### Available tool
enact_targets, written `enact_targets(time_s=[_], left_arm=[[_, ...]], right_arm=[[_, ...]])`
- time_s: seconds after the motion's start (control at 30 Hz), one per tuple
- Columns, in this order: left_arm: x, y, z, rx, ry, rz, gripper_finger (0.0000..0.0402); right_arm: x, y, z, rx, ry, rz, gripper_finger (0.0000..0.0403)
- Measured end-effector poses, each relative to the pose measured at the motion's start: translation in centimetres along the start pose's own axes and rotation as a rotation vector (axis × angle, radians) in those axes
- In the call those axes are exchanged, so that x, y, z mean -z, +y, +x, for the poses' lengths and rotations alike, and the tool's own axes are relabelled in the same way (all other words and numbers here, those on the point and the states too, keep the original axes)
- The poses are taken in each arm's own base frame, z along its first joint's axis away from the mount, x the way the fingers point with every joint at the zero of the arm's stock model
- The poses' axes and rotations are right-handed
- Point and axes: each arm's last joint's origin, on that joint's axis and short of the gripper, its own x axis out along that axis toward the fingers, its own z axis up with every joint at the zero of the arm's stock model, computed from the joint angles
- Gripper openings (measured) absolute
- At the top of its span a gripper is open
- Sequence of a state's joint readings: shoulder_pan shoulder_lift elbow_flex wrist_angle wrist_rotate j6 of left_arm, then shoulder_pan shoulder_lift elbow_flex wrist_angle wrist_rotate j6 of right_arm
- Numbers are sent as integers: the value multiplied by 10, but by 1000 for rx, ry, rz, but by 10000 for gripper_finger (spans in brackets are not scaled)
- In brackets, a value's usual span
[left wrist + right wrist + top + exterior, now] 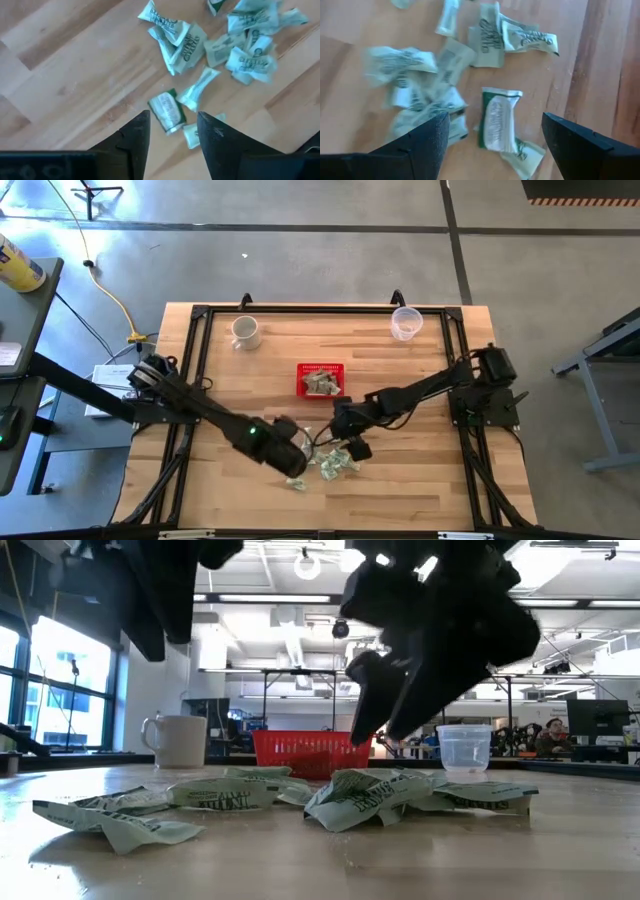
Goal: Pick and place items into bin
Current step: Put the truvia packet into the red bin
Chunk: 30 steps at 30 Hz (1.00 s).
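Observation:
A loose heap of pale green-and-white wrinkly items [335,465] lies on the wooden table near its front edge, also seen close up in the low view [360,795]. The red bin [302,380] stands at mid-table with a few items inside. My left gripper [172,132] hovers open over the heap's left side, above one small item [167,111]. My right gripper [495,145] is wide open, slanting down over the heap's far right side, with a green-edged item [499,120] lying on the table between its fingers. Neither gripper holds anything.
A white mug [245,331] stands at the far left of the table and a clear plastic cup [405,323] at the far right. The red bin [310,750] sits behind the heap. A black frame [300,308] runs round the table's edges.

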<state>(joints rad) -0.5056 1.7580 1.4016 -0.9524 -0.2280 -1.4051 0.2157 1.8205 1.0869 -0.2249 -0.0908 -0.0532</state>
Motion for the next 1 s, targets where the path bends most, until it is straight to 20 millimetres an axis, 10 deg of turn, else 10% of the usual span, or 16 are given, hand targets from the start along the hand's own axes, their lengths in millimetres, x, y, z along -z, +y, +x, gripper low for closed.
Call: enact_targets(time_s=[0.27, 0.53, 0.7, 1.0], left_arm=[[18, -3, -4, 17, -42, -84, 177], [16, -3, -4, 11, -73, -71, 179], [14, -2, -4, 7, -87, -70, 179], [10, -2, -2, 0, -93, -55, 179]], right_arm=[[5, 1, 27, 62, 56, 41, 265], [7, -1, 29, 99, 63, 140, 128], [-5, -3, 11, 113, 2, 153, 20], [-41, -61, -55, 287, -167, 181, 16]])
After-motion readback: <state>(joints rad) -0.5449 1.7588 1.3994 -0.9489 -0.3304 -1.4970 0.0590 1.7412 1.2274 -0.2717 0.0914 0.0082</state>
